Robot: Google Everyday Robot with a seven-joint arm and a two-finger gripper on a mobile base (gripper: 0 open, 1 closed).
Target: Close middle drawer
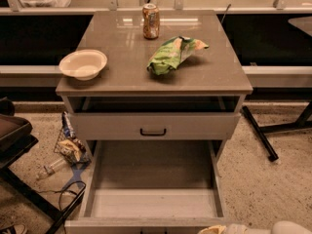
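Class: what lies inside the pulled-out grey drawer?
Pale grey middle drawer: bare floor, nothing visible; its rear is hidden under the pale top drawer. Cream claw at its front-right corner.

A: Where does the camera look from?

B: A single view, high in front of the cabinet, angled down and forward onto its top and into the pulled-out middle drawer.

A: How near?

B: Close. The cabinet fills most of the frame, and the drawer's front meets the bottom edge. The gripper shows at the bottom right, just beside that front.
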